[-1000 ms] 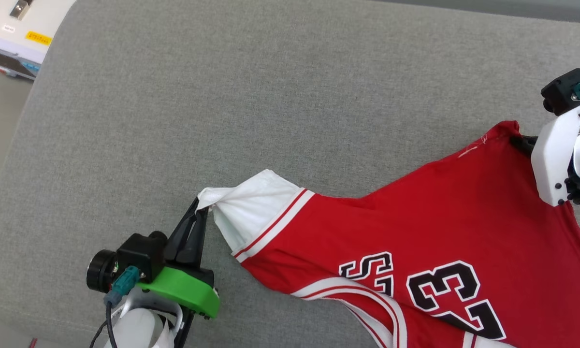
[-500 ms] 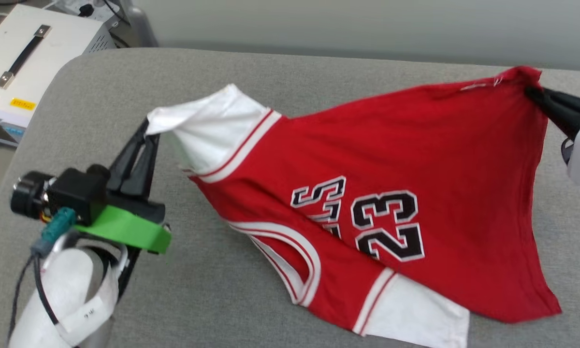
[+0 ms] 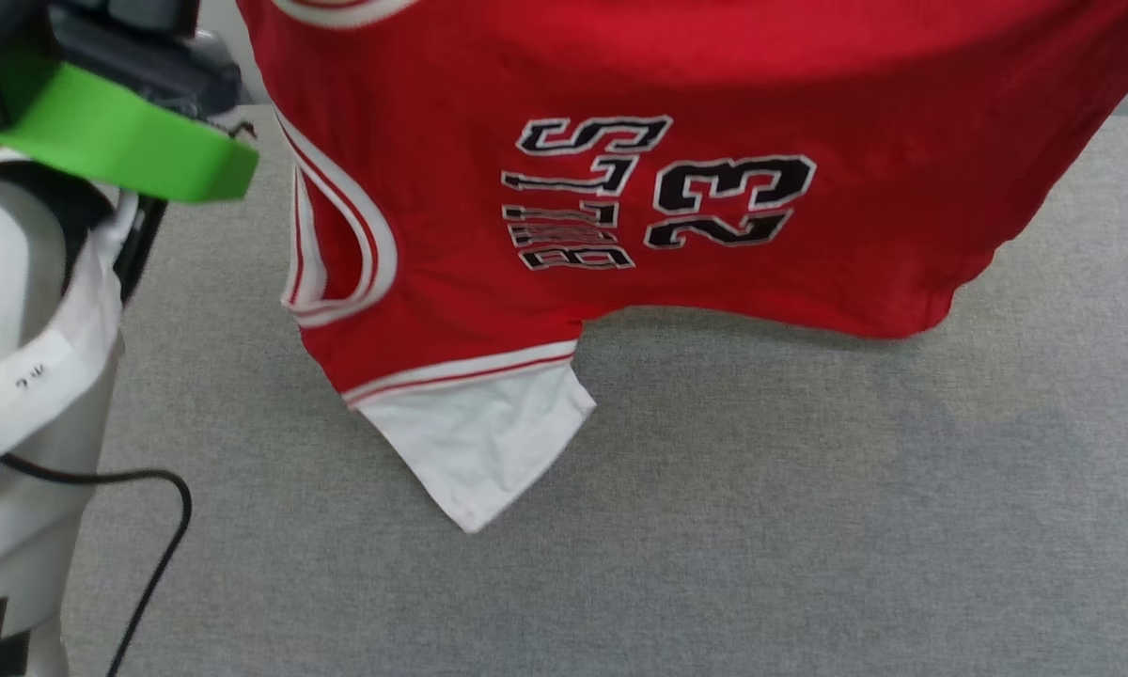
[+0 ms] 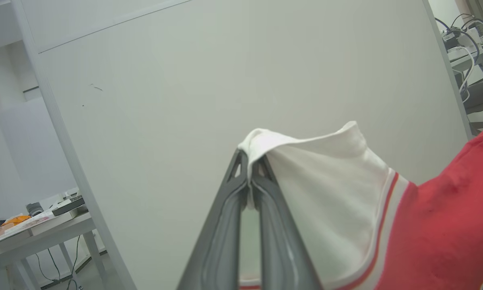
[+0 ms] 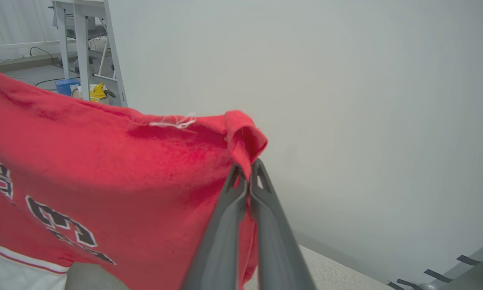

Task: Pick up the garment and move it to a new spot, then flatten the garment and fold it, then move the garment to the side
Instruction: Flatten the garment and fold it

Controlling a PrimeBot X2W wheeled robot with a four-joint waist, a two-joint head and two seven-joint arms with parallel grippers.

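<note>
Hanging garment [image 3: 808, 85] between both end effectors [image 4: 249, 156] [image 5: 247, 166]

A black, white-outlined "23" [image 3: 731, 202] runs across the red garment [image 3: 884, 113]. Squeezed lettering [image 3: 573, 240] beside it, ending in a clear "S", possibly reads "BULLS". A white tag [image 3: 23, 384] on the left forearm [image 3: 19, 508] bears marks too small to read.
</note>
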